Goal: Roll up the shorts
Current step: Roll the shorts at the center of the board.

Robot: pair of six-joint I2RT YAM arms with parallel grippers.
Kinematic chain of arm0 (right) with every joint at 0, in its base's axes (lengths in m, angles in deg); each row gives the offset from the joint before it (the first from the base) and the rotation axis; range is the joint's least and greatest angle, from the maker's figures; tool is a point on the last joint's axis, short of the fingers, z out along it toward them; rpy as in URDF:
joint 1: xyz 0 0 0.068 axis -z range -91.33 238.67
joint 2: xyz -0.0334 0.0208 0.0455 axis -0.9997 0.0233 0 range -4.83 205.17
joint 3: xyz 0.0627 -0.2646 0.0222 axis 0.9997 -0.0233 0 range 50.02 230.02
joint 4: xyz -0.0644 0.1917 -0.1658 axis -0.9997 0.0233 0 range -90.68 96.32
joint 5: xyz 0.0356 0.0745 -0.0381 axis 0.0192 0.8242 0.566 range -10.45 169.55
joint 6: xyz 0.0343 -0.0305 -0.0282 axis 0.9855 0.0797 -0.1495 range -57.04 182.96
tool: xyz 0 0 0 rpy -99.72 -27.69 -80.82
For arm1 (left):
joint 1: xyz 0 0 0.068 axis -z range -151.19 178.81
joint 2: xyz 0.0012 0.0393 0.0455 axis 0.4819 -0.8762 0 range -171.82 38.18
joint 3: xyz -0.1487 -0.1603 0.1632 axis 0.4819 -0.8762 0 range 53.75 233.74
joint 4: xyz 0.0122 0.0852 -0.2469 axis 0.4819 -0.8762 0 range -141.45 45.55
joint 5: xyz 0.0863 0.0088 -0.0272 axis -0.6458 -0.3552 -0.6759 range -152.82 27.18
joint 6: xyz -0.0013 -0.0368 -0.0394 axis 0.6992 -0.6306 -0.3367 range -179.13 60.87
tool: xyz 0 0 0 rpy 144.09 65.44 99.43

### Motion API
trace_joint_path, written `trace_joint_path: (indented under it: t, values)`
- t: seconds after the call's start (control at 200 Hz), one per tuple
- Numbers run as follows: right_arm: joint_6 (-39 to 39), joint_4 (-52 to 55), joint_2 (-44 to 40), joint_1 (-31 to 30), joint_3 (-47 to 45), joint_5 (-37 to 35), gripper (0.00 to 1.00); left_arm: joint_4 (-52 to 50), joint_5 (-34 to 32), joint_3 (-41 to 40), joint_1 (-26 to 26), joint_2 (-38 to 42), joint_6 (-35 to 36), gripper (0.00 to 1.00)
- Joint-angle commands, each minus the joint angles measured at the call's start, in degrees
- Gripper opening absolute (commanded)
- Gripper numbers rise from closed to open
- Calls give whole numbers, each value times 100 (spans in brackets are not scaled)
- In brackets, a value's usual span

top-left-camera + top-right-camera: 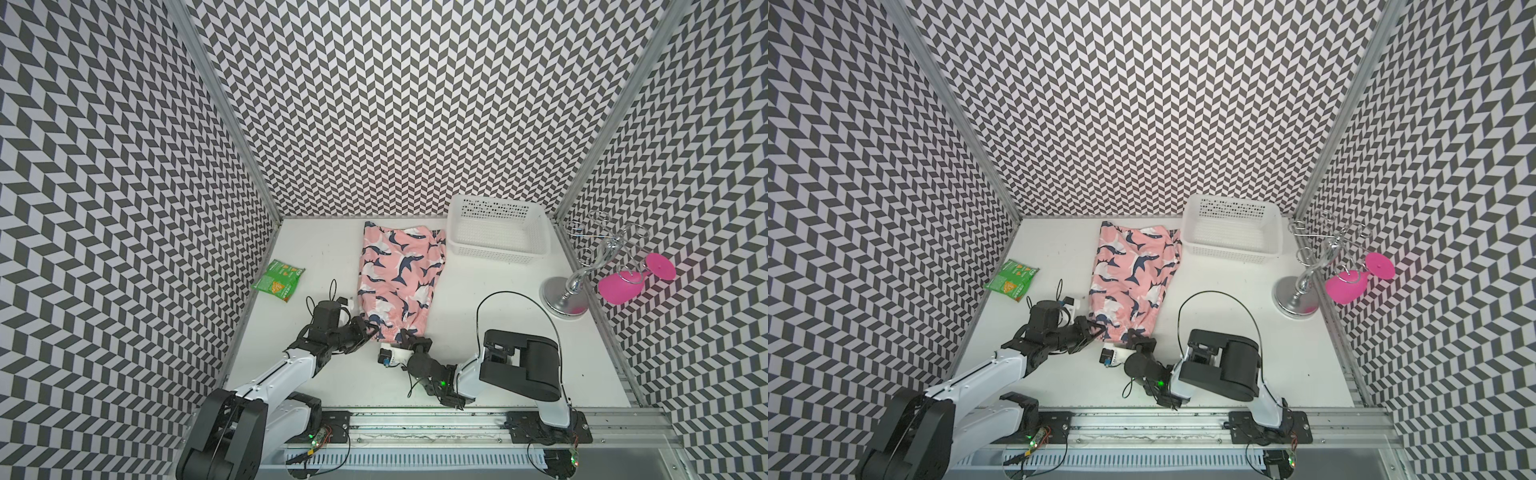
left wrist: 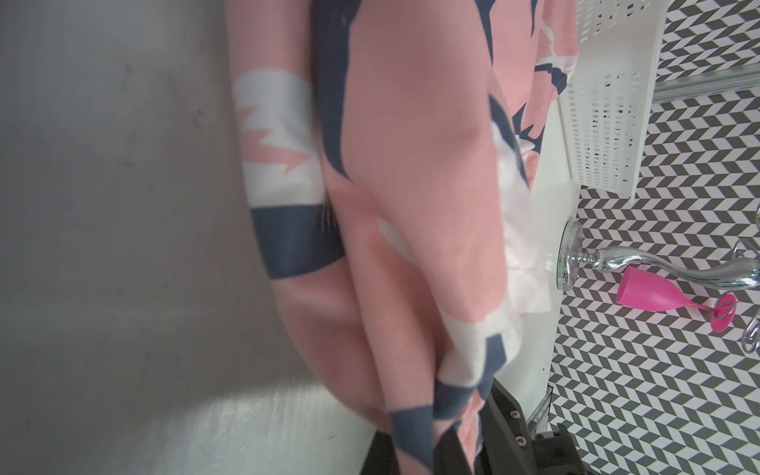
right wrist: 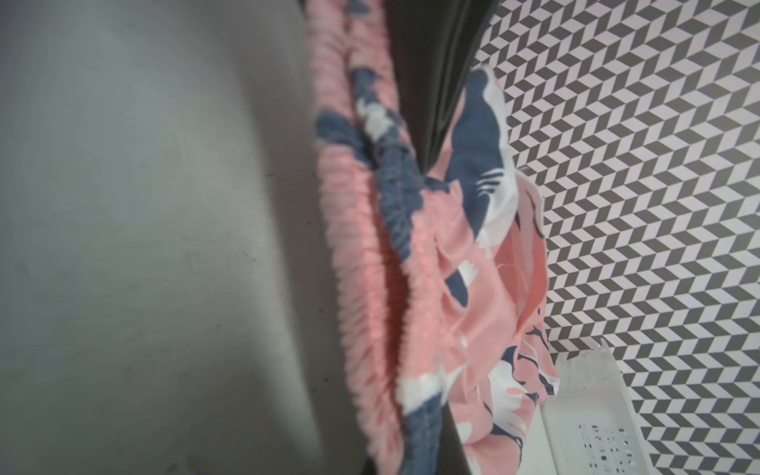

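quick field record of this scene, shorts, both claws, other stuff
shorts: unrolled on the table, waistband at the near end
left claw: shut on the waistband's left end
right claw: shut on the waistband's right end
basket: white, empty, by the shorts' far end
snack packet: green, left of the shorts
glass stand: chrome, pink goblet hung on it

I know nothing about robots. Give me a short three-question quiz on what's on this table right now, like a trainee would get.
1. True or false: the shorts lie inside the white basket.
2. Where do the left gripper and right gripper grip the shorts? A) waistband end B) leg hems C) middle
3. What colour is the glass hanging on the metal stand?
Key: 1 false, they lie beside it; 2 A; 3 pink.
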Motion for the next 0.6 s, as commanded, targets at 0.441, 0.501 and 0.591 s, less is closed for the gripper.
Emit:
trace_joint_path:
  t: [0.441, 0.501, 0.591]
  values:
    - [1983, 5557, -769, 653, 1868, 3826, 0, -1744, -2022, 541, -318, 2346, 499, 88]
    - [2157, 5959, -654, 867, 2185, 4345, 0, -1899, -2033, 513, -308, 2496, 472, 87]
    - [2353, 6411, -430, 1101, 2572, 4857, 0, -1997, -1946, 470, -305, 2548, 369, 87]
